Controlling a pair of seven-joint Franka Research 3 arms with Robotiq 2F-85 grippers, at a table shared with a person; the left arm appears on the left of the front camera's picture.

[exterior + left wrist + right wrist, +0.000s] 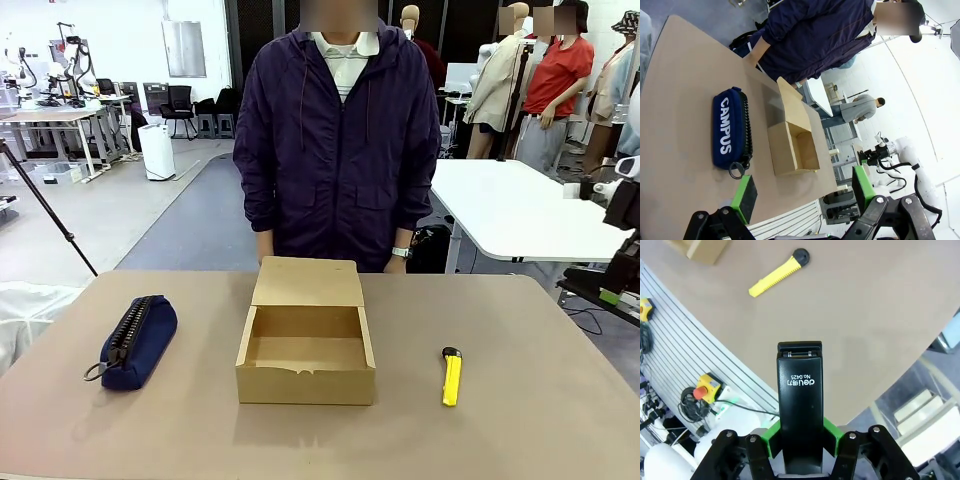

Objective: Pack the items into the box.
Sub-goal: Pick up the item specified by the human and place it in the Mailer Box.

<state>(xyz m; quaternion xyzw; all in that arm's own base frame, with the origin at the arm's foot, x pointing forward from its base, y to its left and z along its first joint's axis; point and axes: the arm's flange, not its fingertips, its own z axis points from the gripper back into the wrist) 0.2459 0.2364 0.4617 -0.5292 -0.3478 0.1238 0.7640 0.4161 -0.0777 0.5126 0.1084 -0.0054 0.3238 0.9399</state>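
Note:
A black stapler (800, 400) stands between the green pads of my right gripper (801, 435), which is shut on it above the table's edge. The slim yellow utility knife (452, 377) with its black tip lies on the table to the right of the box, and shows from above (777, 274) in the right wrist view. The tan cardboard box (305, 385) sits at the table's middle with its flap lid folded back toward the person, and its inside looks bare. My left gripper (804, 190) hangs open over the near left of the table, holding nothing.
A navy zip pencil case (135, 340) marked CAMPUS (730, 131) lies left of the box. A person in a dark jacket (340, 140) stands at the far edge with hands down. An emergency-stop button (704, 386) and cables sit beyond the table's near edge.

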